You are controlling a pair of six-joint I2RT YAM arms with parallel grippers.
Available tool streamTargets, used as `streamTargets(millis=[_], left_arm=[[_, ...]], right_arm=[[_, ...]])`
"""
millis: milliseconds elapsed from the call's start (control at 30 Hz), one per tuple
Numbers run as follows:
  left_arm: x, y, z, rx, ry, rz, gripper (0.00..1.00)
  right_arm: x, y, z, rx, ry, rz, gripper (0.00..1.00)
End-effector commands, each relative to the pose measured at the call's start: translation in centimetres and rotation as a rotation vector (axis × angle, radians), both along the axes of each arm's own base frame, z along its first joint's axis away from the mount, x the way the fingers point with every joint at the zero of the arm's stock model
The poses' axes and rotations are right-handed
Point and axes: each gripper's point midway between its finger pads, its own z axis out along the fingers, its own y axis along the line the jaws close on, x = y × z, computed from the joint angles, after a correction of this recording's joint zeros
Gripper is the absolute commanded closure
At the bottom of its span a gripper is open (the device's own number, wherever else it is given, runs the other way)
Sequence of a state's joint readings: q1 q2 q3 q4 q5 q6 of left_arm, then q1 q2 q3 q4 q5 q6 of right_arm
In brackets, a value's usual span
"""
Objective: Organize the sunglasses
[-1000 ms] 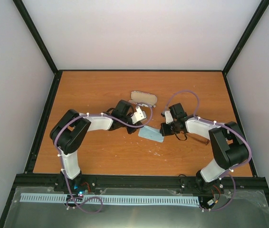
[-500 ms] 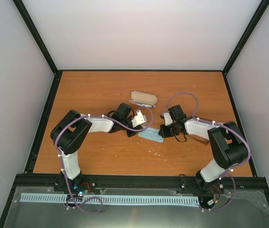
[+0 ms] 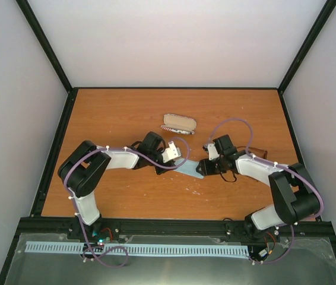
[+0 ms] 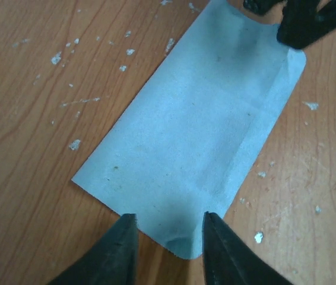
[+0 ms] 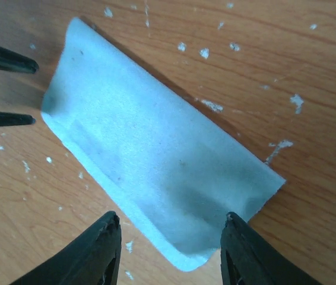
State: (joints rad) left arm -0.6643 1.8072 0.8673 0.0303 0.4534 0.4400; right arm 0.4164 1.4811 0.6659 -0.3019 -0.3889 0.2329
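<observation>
The light blue cloth (image 3: 189, 169) (image 4: 197, 130) (image 5: 156, 148) lies folded flat on the table between my two grippers. My left gripper (image 3: 180, 160) (image 4: 169, 228) is open, its tips straddling one short end of the cloth without pinching it. At the other end my right gripper (image 3: 201, 168) (image 5: 171, 228) stands wide open over the cloth. The sunglasses are mostly hidden under my right forearm; a dark brown piece (image 3: 258, 153) shows beside it. The oval patterned case (image 3: 180, 123) lies behind the cloth.
Black frame rails (image 3: 54, 148) border the wooden table (image 3: 114, 113) on all sides. White flecks mark the wood around the cloth. The left fingertips (image 5: 8, 62) show in the right wrist view, the right fingertips (image 4: 301, 27) in the left wrist view.
Both grippers have gone from shut to open, and the cloth now lies flat on the table. Both arms have come a little nearer; the right forearm now covers the sunglasses.
</observation>
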Motion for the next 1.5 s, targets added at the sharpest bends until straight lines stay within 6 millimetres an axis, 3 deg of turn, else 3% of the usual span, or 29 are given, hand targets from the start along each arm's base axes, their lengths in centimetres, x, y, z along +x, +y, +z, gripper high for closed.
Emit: streamTargets(millis=[0,167,300,467,733,1167,1467], left_arm=[[-0.1,-0.3,1.7,-0.026,-0.048,-0.012,0.62],[0.7,0.0,3.7,-0.073,-0.072,0.041,0.55],[3.6,1.2,5.7,-0.137,-0.033,0.118,0.55],[6.6,2.5,6.3,-0.151,-0.021,0.176,0.56],[7.6,2.7,6.0,-0.148,-0.027,0.189,0.56],[8.0,2.3,4.8,-0.134,0.004,0.181,0.56],[7.3,0.8,1.8,-0.084,0.093,0.105,0.55]], right_arm=[[0.1,-0.1,1.6,0.017,-0.048,-0.029,0.52],[1.3,-1.9,1.8,-0.075,-0.107,-0.102,0.49],[1.8,-3.1,-0.2,-0.184,-0.060,-0.113,0.51],[2.2,-3.0,-1.2,-0.208,-0.032,-0.107,0.51],[2.8,-2.2,-1.8,-0.204,-0.017,-0.093,0.55],[1.2,-2.1,-3.0,-0.256,0.038,-0.056,0.97],[1.9,-1.7,-2.8,-0.250,0.028,-0.059,0.97]])
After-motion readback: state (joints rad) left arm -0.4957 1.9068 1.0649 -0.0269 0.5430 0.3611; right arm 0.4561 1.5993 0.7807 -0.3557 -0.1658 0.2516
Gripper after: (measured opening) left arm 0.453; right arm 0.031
